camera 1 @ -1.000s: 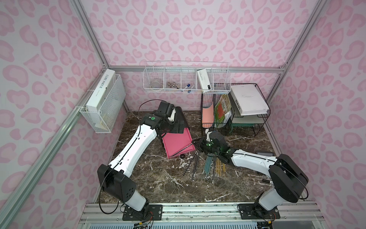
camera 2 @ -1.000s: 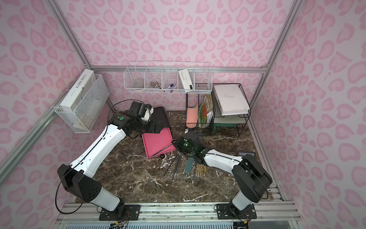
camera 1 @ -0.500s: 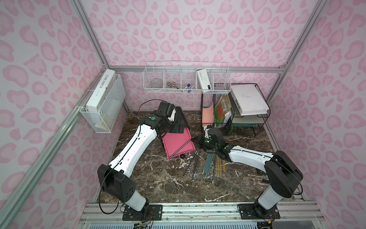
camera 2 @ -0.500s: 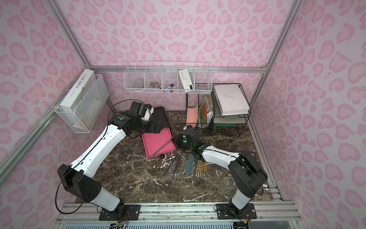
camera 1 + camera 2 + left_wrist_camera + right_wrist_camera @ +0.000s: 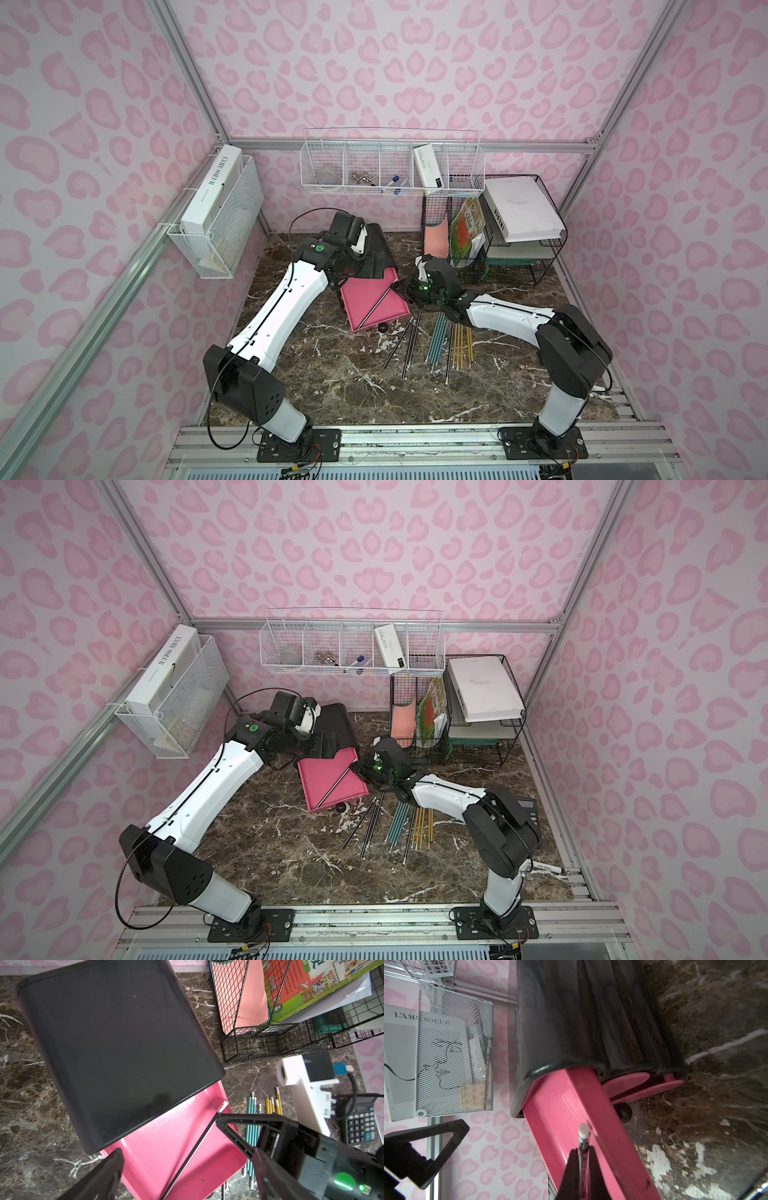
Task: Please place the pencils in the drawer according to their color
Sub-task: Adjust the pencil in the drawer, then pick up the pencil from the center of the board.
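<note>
I see the right gripper (image 5: 404, 289) pressed together on a black pencil (image 5: 376, 309), pinching it just below the white eraser. In the right wrist view the eraser stands out just past the fingertips (image 5: 572, 1159).

The pencil lies across the open top drawer (image 5: 365, 291) of the cabinet (image 5: 383, 245). In both top views its long axis runs diagonally over the pink floor. The eraser end sits at the drawer's back right corner, beside the gripper. The other end points to the front left corner and reaches the front wall. I cannot tell whether the shaft rests flat on the floor or slants.

The left gripper (image 5: 370, 266) is spread wide over the cabinet's front edge, holding nothing and apart from the pencil.

The loose pencils lie on the table (image 5: 332, 374), just in front of the drawer: black (image 5: 409, 345), teal (image 5: 438, 340), yellow (image 5: 461, 343). Their long axes are roughly parallel, running from the right arm toward the front rail.
</note>
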### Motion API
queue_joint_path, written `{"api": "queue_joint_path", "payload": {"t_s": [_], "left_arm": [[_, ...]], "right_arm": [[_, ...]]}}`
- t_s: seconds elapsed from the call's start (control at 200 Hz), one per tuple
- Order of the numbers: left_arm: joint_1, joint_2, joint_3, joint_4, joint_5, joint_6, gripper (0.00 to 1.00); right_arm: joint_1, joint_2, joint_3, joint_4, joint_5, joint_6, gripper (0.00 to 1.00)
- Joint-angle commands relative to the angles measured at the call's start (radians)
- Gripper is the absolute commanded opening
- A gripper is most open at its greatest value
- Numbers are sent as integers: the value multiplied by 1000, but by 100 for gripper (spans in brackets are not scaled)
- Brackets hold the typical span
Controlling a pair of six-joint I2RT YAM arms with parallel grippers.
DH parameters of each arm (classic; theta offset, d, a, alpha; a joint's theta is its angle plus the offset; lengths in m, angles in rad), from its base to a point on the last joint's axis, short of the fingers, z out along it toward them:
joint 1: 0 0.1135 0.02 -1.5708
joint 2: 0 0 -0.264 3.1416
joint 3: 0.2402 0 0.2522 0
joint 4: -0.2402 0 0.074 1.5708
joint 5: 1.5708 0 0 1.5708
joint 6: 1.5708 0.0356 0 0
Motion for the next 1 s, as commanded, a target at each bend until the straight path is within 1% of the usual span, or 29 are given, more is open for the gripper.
{"api": "queue_joint_path", "payload": {"t_s": [0.0, 0.105, 0.19, 0.32, 0.53, 0.58, 0.665, 0.73, 0.81, 0.895, 0.995], "left_arm": [[2, -6, 7, 21, 3, 8, 97], [2, -6, 8, 21, 4, 6, 97], [2, -4, 8, 21, 5, 6, 97], [3, -5, 10, 22, 8, 7, 97], [2, -30, 8, 10, 28, 15, 98], [3, -43, -1, 8, 47, 19, 98], [3, -73, -34, 18, 128, 50, 98], [3, -98, -63, 16, 180, 43, 99], [-4, -131, -105, 15, 231, 21, 99], [-52, -169, -152, 15, 217, 8, 99], [-151, -192, -181, 6, 152, -17, 99]], "right_arm": [[0, 25, 42, -21, -24, -21, 4], [0, 52, 90, -38, -33, -32, 6], [0, 67, 124, -53, -38, -41, 9], [-2, 67, 144, -66, -50, -53, 19], [-10, -31, 93, -74, -51, -81, 38], [-16, -64, 71, -81, -48, -88, 43], [-28, -124, 20, -97, -43, -98, 51], [-43, -174, -24, -112, -39, -109, 57], [-69, -233, -76, -145, -31, -135, 61], [-102, -291, -123, -208, -19, -187, 63], [-154, -346, -182, -273, -16, -248, 64]]}}
